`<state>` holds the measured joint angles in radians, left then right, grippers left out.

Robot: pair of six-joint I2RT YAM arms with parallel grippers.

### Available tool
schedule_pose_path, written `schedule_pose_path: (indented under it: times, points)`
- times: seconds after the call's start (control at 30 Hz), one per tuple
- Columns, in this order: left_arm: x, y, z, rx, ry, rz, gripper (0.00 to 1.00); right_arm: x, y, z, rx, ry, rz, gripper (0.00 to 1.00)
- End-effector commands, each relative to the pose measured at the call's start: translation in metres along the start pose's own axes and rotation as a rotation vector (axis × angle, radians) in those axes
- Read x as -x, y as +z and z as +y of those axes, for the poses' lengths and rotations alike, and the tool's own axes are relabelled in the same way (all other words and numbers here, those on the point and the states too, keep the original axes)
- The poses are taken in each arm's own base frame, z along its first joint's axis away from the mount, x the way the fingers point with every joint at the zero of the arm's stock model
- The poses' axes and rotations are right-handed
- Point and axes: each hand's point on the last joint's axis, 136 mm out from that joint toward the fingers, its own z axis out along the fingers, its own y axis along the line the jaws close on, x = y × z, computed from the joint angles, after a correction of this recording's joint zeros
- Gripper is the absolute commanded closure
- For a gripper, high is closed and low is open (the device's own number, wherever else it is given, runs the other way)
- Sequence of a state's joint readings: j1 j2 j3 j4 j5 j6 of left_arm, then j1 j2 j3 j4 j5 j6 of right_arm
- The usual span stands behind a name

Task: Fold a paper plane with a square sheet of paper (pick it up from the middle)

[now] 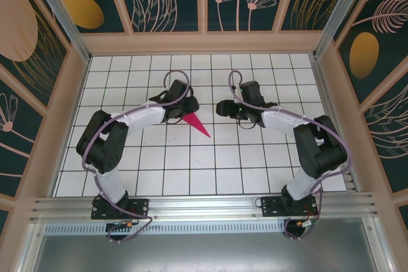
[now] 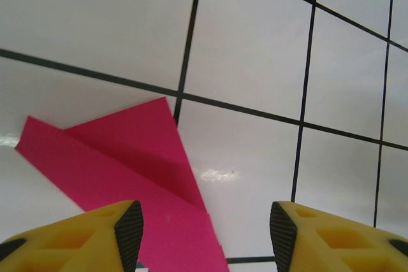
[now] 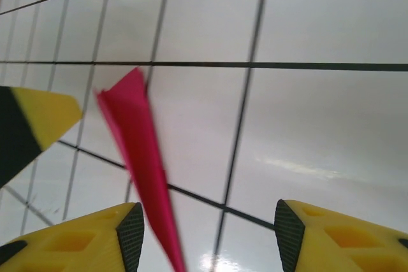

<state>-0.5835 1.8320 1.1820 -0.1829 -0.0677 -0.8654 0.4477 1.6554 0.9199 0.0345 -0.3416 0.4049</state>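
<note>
Not yet complete, the slim magenta-pink paper plane (image 1: pixel 199 127) lies on the white gridded table (image 1: pixel 255 164), long axis running far-left to near-right, tail just under the nearer left gripper (image 2: pixel 205 224), the right gripper (image 3: pixel 207 224) beside it, both spread and empty.

Overhead rear view over whole table (image 1: pixel 191 164); both wrist views close above the paper plane (image 2: pixel 127 176).

The left arm (image 1: pixel 137 119) and the right arm (image 1: pixel 287 120) each fold at the elbow and reach inward, wrists pointing toward one another. The left hand (image 1: pixel 189 107) has its yellow fingers spread, holding nothing. The right hand (image 1: pixel 223 107) is spread too, near it, not touching.
</note>
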Motion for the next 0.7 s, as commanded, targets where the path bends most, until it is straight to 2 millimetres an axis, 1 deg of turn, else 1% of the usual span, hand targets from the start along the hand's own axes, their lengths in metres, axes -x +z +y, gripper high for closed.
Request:
schedule_pose_path:
  times: [0.0, 0.13, 0.27, 0.37, 0.43, 0.67]
  points:
    - [-0.008, 0.009, 0.02, 0.165, 0.059, 0.018, 0.4, 0.011, -0.004, -0.013, -0.076, -0.018, -0.069, 0.38]
    - [-0.013, 0.019, 0.016, 0.223, 0.114, 0.046, 0.39, 0.01, -0.005, -0.024, -0.122, -0.02, -0.083, 0.35]
    - [-0.018, 0.025, 0.018, 0.285, 0.163, 0.075, 0.4, 0.008, -0.005, -0.028, -0.132, -0.016, -0.079, 0.34]
    - [-0.021, 0.022, 0.022, 0.318, 0.183, 0.087, 0.45, 0.007, -0.004, -0.03, -0.135, -0.016, -0.074, 0.34]
    - [-0.021, 0.017, 0.025, 0.326, 0.178, 0.085, 0.5, 0.006, -0.004, -0.03, -0.137, -0.017, -0.07, 0.34]
    - [-0.023, 0.0, 0.018, 0.327, 0.178, 0.061, 0.61, 0.0, 0.005, -0.031, -0.126, -0.004, -0.029, 0.34]
